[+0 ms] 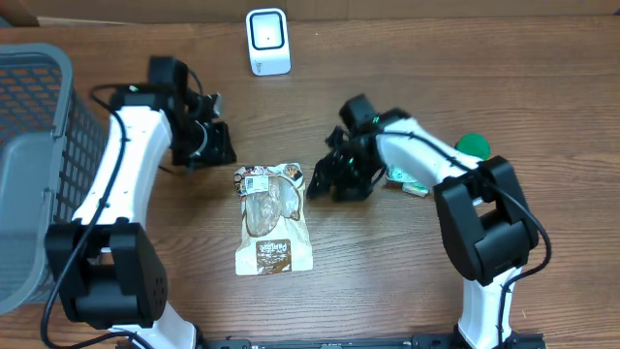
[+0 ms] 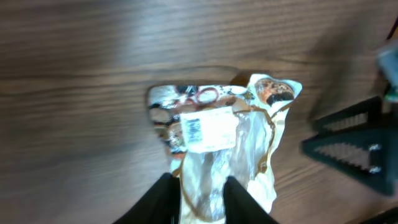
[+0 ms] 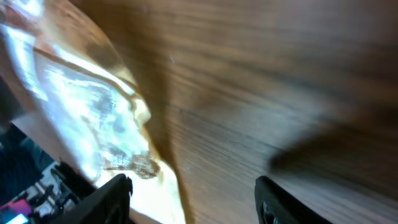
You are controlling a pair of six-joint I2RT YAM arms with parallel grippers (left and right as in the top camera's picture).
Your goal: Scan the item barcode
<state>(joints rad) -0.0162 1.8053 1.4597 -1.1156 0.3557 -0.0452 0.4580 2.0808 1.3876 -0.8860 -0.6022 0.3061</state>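
The item, a clear snack packet (image 1: 274, 218), lies flat on the table with its white barcode label (image 1: 256, 180) facing up at the upper left corner. The white scanner (image 1: 267, 41) stands at the back. My left gripper (image 1: 223, 150) hovers just left of the packet's upper corner, apart from it. In the left wrist view its fingers (image 2: 163, 199) leave a narrow gap with nothing in it, and the packet (image 2: 217, 162) and label (image 2: 208, 130) lie well below. My right gripper (image 1: 327, 179) is open at the packet's upper right edge. The right wrist view shows that packet edge (image 3: 93, 118) by one finger (image 3: 115, 193).
A grey mesh basket (image 1: 39, 145) stands at the left edge. A green round thing (image 1: 474, 145) and a small packet (image 1: 407, 181) lie behind the right arm. The right gripper's black fingers (image 2: 354, 143) show at the right of the left wrist view.
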